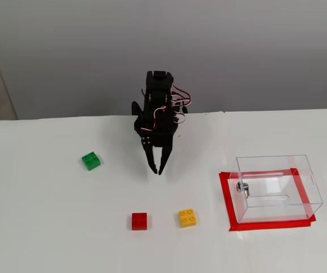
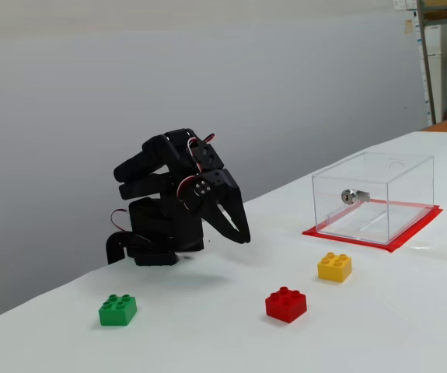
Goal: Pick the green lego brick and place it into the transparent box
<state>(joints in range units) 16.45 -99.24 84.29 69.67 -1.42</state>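
Plain grey wall behind white table; shelving at far right.

No legible text, labels, brand marks, numbers or signs in either fixed view. Surfaces checked: the small bright green studded plastic brick, the clear plastic rectangular box, and the black robot arm; all are unmarked. Items on the distant shelf are too small to read.
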